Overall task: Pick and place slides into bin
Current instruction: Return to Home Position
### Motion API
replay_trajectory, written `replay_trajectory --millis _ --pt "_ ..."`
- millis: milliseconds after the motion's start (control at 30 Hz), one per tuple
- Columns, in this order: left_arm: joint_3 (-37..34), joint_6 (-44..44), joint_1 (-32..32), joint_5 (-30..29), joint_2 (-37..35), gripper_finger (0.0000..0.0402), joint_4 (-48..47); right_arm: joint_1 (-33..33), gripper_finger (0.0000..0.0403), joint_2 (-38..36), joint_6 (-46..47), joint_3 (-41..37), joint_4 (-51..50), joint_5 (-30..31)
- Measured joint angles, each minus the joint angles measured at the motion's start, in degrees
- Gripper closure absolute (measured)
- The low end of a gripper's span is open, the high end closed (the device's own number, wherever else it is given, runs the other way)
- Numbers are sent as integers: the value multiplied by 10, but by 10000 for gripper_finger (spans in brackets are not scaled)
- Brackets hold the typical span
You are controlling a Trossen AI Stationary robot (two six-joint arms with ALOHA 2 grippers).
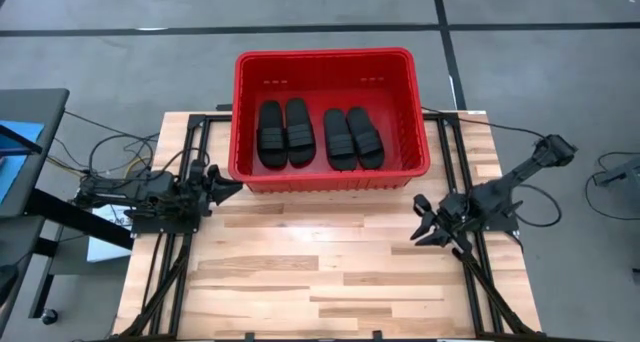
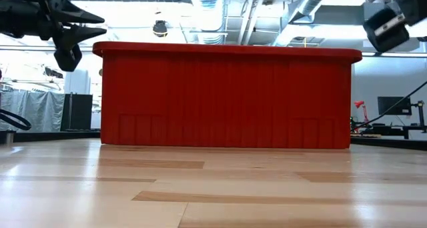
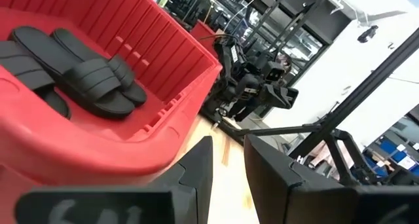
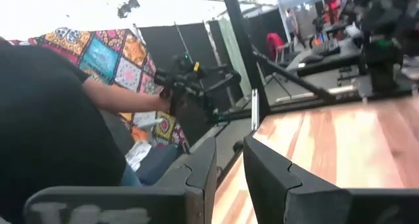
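All slides (image 1: 300, 132) lie in the bin (image 1: 325, 54); left gripper (image 1: 228, 182) and right gripper (image 1: 418, 222) gape empty — the left, seemingly close to the bin's near-left corner, might nudge it.

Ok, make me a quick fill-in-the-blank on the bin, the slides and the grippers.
1. The bin holds ___ slides, lying in pairs.
2. The bin's colour is ___.
3. The left gripper and right gripper are open and each hold ___.
4. Of the two, the ___ gripper is nearer the bin.
Missing words: four; red; nothing; left.
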Motion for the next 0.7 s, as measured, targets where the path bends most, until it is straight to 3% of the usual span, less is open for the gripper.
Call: replay_trajectory --millis 200,467,700 --pt "0 14 0 23 0 325 -8 5 336 0 32 -27 -3 11" --pt "0 59 0 182 0 325 -11 4 336 1 36 -27 -91 12" --pt "0 42 0 193 0 325 -53 6 336 1 112 -27 -158 25"
